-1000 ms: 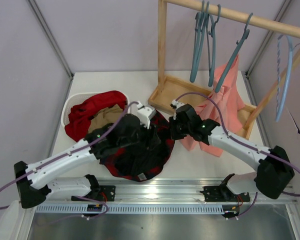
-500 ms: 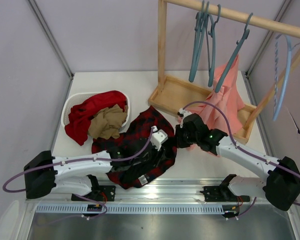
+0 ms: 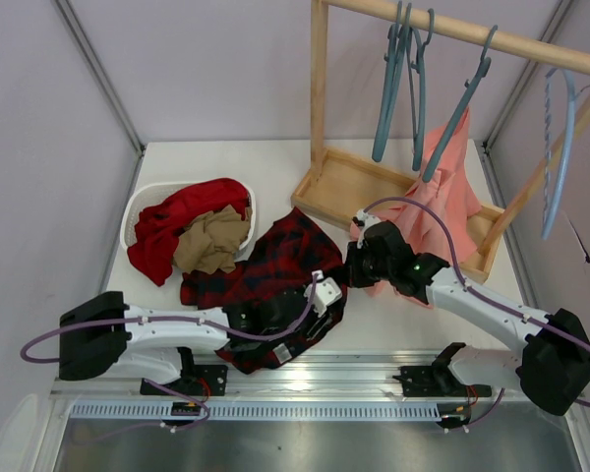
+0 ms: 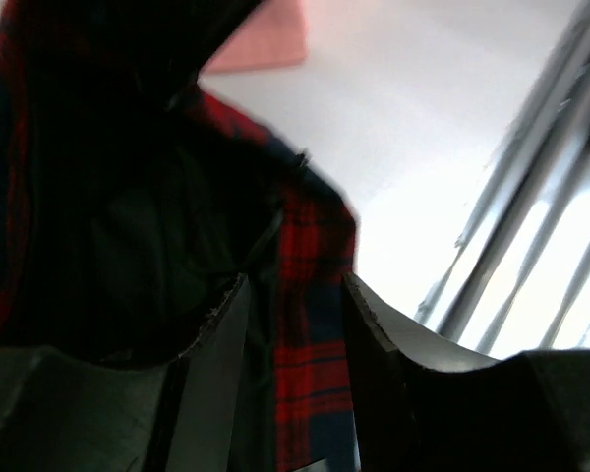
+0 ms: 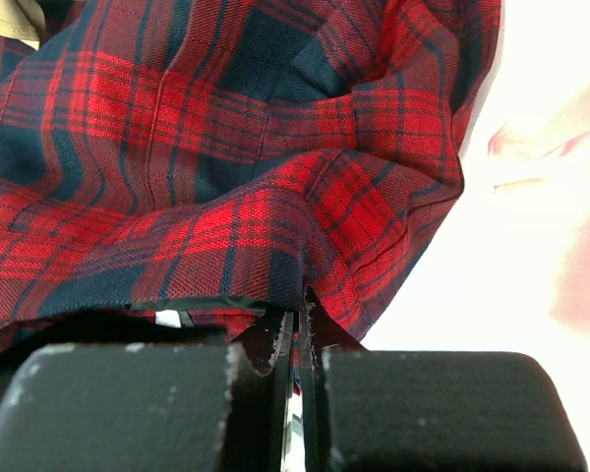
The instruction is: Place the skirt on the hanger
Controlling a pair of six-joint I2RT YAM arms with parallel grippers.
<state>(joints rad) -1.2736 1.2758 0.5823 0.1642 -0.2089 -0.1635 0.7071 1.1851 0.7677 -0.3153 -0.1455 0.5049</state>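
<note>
Nearest, below the skirt (image 3: 275, 261) in the top view, a metal rail (image 3: 324, 369) edges the white table (image 3: 226, 167). My left arm (image 3: 167, 332) lies low along that edge and reaches rightward onto the skirt's near side. There my left pincer (image 3: 320, 293) has its fingers apart, and the left wrist view shows a plaid fold in the gap between them (image 4: 295, 280). My right arm (image 3: 482, 307) comes in from the skirt's right, elbow bent. My right pincer (image 3: 357, 265) is closed together on the skirt's right edge, and in the right wrist view the hem (image 5: 226, 147) runs down into the closed fingers (image 5: 299, 320). The skirt lies crumpled flat on the table. A small white label (image 3: 282, 350) sits at its near edge, its writing too small to read. Left of the skirt, a white basket (image 3: 138, 206) holds a plain red garment (image 3: 177, 221) and a tan one (image 3: 211, 241). Right of and beyond the skirt stands a wooden rack (image 3: 319, 98). A salmon-pink garment (image 3: 447, 197) hangs there on one slate-blue hanger, and the others like it hang bare. A paler blue hanger (image 3: 560, 147) hangs farthest right. Plain lilac-grey walls (image 3: 206, 69) close the space behind.
</note>
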